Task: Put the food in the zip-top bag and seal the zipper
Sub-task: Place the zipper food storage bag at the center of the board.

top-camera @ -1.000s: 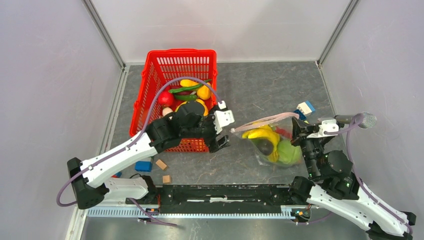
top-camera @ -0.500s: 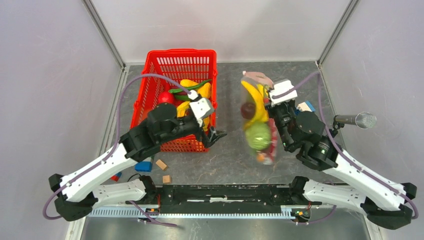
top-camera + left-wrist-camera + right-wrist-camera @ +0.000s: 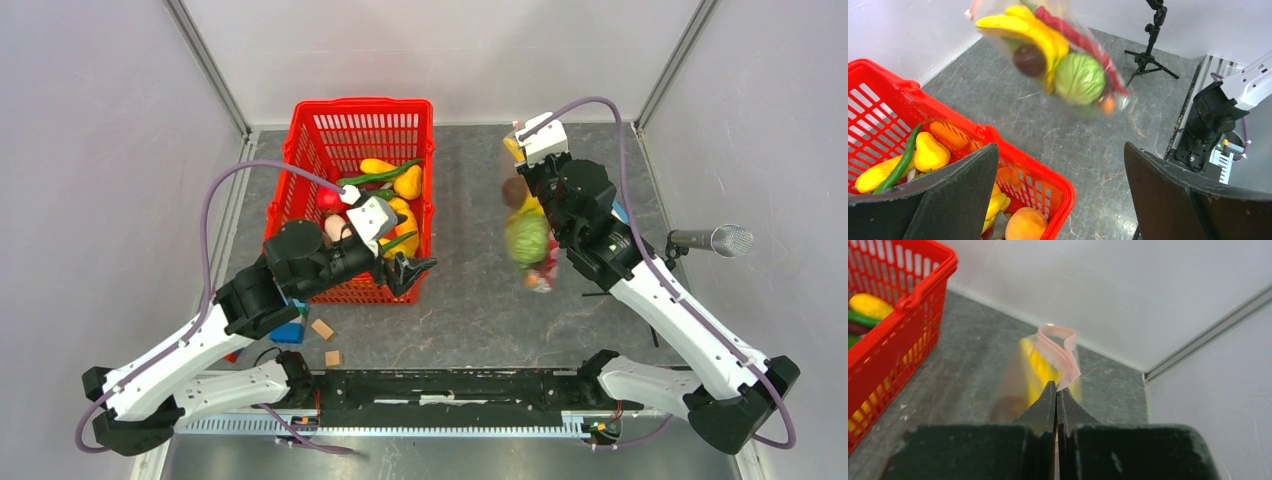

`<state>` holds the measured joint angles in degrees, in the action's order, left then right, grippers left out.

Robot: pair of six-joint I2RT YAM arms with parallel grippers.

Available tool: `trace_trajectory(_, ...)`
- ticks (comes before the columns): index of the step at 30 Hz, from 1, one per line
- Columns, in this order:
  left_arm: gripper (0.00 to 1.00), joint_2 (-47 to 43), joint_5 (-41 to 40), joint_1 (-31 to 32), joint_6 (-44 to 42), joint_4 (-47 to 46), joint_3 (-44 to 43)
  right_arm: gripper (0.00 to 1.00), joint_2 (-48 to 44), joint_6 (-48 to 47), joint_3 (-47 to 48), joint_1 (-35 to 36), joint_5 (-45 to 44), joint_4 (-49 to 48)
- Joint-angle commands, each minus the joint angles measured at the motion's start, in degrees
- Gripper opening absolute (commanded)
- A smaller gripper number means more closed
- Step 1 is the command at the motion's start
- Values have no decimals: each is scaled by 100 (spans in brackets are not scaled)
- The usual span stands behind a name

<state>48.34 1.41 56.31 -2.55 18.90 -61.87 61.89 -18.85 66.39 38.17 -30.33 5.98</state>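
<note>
While the zip-top bag (image 3: pixel 527 235) hangs from the right gripper (image 3: pixel 1056 390) right of centre in the top view, its outline is blurred. Yellow bananas (image 3: pixel 1023 30), a green cabbage-like ball (image 3: pixel 1079 78), a dark round piece (image 3: pixel 1029 60) and a long red piece (image 3: pixel 1075 40) show through the clear plastic. In the right wrist view the pink zipper (image 3: pixel 1058 352) curls into a loop just above the fingertips. There the two fingers are pressed together with no gap, pinching the bag's mouth edge.

To the left of the bag stands the red basket (image 3: pixel 310 130), with yellow pieces and a long green one inside. The left gripper (image 3: pixel 410 268) hovers at its lower right corner, fingers spread wide and holding nothing. A blue block (image 3: pixel 288 333) and two wooden blocks (image 3: pixel 322 329) lie on the table (image 3: pixel 470 310) at lower left, below the basket. A microphone (image 3: pixel 715 240) sits at the right edge.
</note>
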Motion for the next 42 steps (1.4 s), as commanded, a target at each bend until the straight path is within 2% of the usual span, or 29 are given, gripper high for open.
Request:
trace_trajectory(1, 100, -105, -307, -24, 159, -221, 77, 0, -204, 599, 217, -82, 1479, -210)
trace_trajectory(7, 100, -156, -510, -28, 106, -219, 82, 0, -741, 1344, -81, -78, 2779, -338)
trace_trajectory(12, 100, -340, -702, -26, 147, -417, 195, 0, -1189, 1749, -307, -82, 2949, -181)
trace_trajectory(14, 100, -386, -736, -25, 154, -482, 211, 0, -1253, 1791, -425, -82, 2793, -103)
trace_trajectory(17, 100, -357, -723, -29, 141, -443, 151, 0, -1173, 1770, -665, -78, 2107, 29)
trace_trajectory(20, 100, -319, -702, -27, 152, -392, 106, 0, -914, 1777, -1024, -82, 1985, 83)
trace_trajectory(24, 100, -286, -679, -27, 160, -308, 105, 5, -348, 1798, -1603, -110, 1547, -55)
trace_trajectory(27, 100, -239, -640, -25, 174, -215, 71, 6, 205, 1802, -1609, -396, 1262, 87)
trace_trajectory(28, 100, -222, -620, -25, 169, -178, 46, 10, 294, 1818, -1543, -481, 1247, 124)
trace_trajectory(33, 100, -202, -778, -30, 142, -61, 21, 69, 155, 1589, -1089, -762, 1086, 53)
trace_trajectory(34, 100, -202, -834, -27, 132, -61, 33, 77, 92, 1526, -998, -790, 969, 52)
trace_trajectory(36, 100, -212, -959, -25, 116, -62, 51, 83, -1, 1402, -727, -837, 755, 199)
trace_trajectory(38, 100, -218, -1032, -34, 92, -75, 81, 80, -136, 1296, -695, -868, 733, 188)
trace_trajectory(42, 100, -212, -1018, -35, 70, -155, 113, 77, -343, 1352, -980, -899, 1334, 61)
